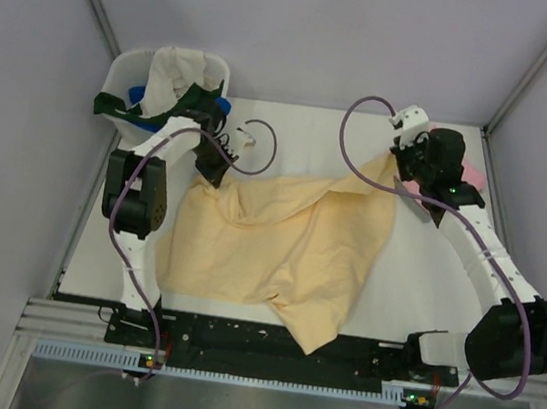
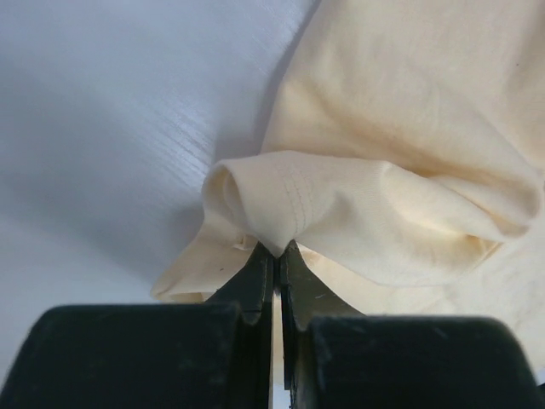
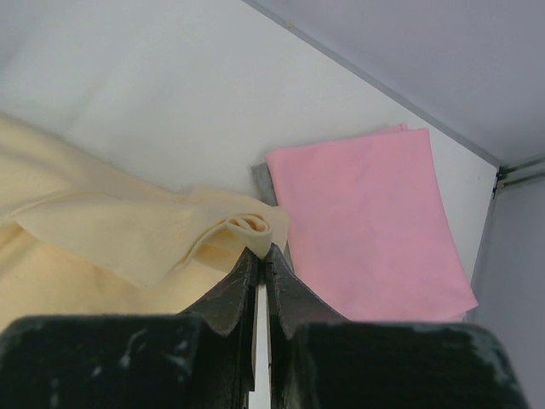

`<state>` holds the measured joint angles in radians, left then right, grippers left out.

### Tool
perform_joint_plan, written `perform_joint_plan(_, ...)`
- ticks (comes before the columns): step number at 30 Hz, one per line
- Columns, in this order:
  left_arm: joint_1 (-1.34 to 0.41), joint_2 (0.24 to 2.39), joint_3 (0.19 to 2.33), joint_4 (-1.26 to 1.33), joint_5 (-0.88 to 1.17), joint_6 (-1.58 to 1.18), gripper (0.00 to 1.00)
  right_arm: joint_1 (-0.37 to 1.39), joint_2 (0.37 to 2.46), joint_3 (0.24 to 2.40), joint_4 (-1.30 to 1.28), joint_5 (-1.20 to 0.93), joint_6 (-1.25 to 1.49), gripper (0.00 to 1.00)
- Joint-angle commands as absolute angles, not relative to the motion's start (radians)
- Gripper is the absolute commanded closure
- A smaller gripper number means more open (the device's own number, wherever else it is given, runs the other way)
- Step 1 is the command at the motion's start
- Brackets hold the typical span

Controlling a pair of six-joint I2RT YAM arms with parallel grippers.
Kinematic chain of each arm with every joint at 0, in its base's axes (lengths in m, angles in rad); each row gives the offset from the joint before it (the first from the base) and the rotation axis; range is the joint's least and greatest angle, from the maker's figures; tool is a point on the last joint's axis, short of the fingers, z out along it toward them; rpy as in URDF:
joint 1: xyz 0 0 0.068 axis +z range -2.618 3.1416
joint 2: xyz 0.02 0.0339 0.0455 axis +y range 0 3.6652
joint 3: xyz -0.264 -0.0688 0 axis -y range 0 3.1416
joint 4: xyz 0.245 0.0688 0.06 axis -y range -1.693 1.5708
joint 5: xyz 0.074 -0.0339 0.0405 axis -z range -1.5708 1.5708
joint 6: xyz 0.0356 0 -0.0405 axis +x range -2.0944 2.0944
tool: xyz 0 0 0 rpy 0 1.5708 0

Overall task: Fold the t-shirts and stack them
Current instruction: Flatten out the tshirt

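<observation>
1. Nearest the arm bases, one pale peach-yellow t-shirt (image 1: 278, 246) lies crumpled and unfolded across the middle of the white table (image 1: 427, 265). One of its corners hangs over the near edge.
2. There are two grippers, and each is clenched on this shirt.
3. The left gripper (image 2: 274, 256) pinches a hemmed fold at the shirt's far-left corner. Its jaws are pressed together on the cloth, and in the overhead view it (image 1: 214, 175) sits at that corner.
4. The right gripper (image 3: 260, 254) is clamped on a small bunched fold at the shirt's far-right corner. Seen from above, it (image 1: 402, 169) holds that corner, and the far edge of the cloth sags between the two grips.
5. Just beyond the right gripper lies one pink t-shirt (image 3: 366, 221), folded into a flat rectangle at the far-right corner of the table. The wrist hides most of it from above, leaving only a pink edge (image 1: 473, 175) in sight. A grey edge shows at its near-left corner, and what that is cannot be told.
6. At the far-left corner stands one white plastic tub (image 1: 121, 72), tilted.
7. The tub holds a cream-white t-shirt (image 1: 178, 71) draped over its top. A dark green t-shirt (image 1: 115, 103) spills over its near rim, and blue cloth (image 1: 136, 96) shows between them.
</observation>
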<state>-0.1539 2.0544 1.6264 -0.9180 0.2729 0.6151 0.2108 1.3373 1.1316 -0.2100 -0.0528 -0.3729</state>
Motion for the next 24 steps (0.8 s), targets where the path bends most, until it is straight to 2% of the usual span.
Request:
perform_joint_plan(1,-0.124,1.951,1.692,-0.965,0.296,0.585,1.0,0.199,1.278,1.173,-0.207,-0.017,-0.359,1.0)
perform_joint_plan(5,-0.065,1.898,1.718,-1.018,0.33,0.554,1.0,0.193,1.238,1.198,-0.235,-0.009,-0.339,1.0)
perform_joint_plan(11,0.035,1.772,1.746,-1.094,0.362,0.54,1.0,0.163,1.16,1.299,-0.251,-0.136,-0.262,1.0)
perform_joint_plan(24,0.106,1.546,1.881,-1.232,0.344,0.558,1.0,0.153,1.134,1.546,-0.344,-0.103,-0.296,1.0)
